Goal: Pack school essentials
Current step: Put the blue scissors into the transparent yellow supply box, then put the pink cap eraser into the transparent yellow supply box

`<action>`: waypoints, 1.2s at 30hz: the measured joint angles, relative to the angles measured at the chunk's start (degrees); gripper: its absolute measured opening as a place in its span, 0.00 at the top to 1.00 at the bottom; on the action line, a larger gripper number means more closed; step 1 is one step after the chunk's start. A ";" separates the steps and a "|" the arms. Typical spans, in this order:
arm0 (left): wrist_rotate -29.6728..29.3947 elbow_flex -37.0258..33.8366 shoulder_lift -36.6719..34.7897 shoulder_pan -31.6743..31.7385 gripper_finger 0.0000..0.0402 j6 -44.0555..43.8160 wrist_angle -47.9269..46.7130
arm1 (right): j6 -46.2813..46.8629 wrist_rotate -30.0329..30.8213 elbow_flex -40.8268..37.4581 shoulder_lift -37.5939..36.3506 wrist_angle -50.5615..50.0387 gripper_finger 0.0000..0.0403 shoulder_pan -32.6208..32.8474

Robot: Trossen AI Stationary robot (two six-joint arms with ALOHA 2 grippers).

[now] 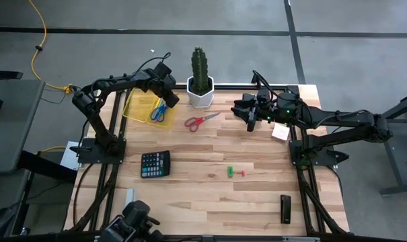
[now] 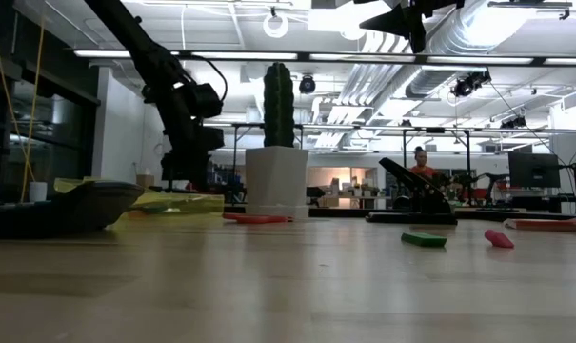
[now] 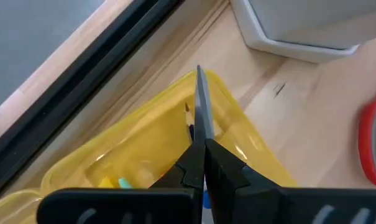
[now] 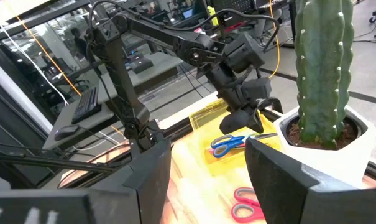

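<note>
Fingers: left gripper pinched together over yellow tray, upper left, blue-handled scissors inside; right gripper spread, empty | Red-handled scissors on table beside cactus pot | You risk snagging the tray rim.

Overhead looking down at a slant, low level across table, wrist cameras close, all sharing the cactus pot.
</note>
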 joint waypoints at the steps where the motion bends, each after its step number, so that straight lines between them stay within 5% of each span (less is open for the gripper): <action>1: 0.04 -0.06 0.00 0.07 1.00 0.02 -0.02 | 0.00 -0.01 0.00 0.00 0.00 0.51 -0.01; 12: 0.01 -5.99 0.00 0.16 1.00 1.20 -1.10 | 0.00 0.00 0.00 0.00 0.00 0.51 -0.01; 23: -0.43 -1.42 -4.80 0.36 1.00 0.55 -1.90 | -0.77 0.01 0.00 0.00 0.00 0.51 -0.03; 30: 0.39 0.55 -16.88 -1.32 1.00 -4.23 0.61 | -2.78 -0.03 0.00 0.00 0.00 0.51 -0.03; 36: 4.11 -9.70 -34.66 -10.72 1.00 -11.93 16.59 | -3.47 -1.49 0.00 0.00 0.00 0.51 -0.03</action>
